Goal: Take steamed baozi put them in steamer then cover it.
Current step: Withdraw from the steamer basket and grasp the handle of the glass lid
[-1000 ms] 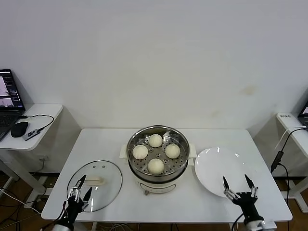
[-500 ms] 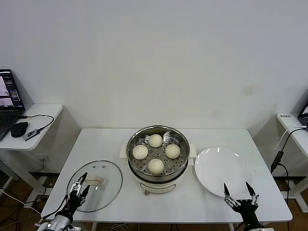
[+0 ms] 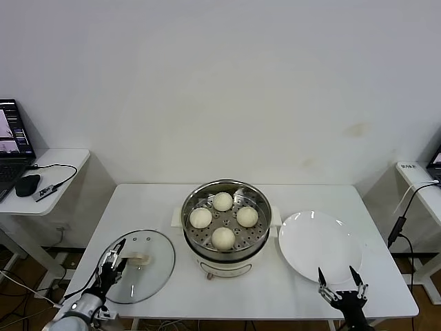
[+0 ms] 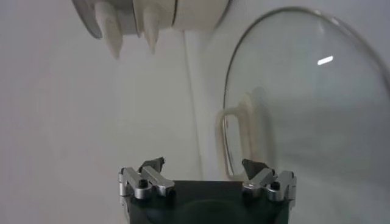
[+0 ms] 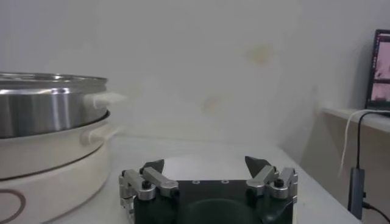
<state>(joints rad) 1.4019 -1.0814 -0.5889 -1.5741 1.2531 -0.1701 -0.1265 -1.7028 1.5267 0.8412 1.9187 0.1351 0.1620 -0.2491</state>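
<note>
One cover (image 3: pixel 136 256) under left tool (image 3: pixel 114 257)

White table (image 3: pixel 151 207), empty white plate (image 3: pixel 318 241), laptop (image 3: pixel 14 146), black mouse (image 3: pixel 27 185) on side desk (image 3: pixel 65 162)

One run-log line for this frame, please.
baozi: four in steamer | lid: on table, off | left gripper: open over lid | right gripper: open, empty

A white table (image 3: pixel 138 207) is set against a plain white wall (image 3: pixel 220 83). It is flanked by two white side desks: a laptop (image 3: pixel 14 141), mouse (image 3: pixel 27 185) and cable are seen on the left desk (image 3: pixel 62 162), cables on the right (image 3: pixel 413 172).
</note>
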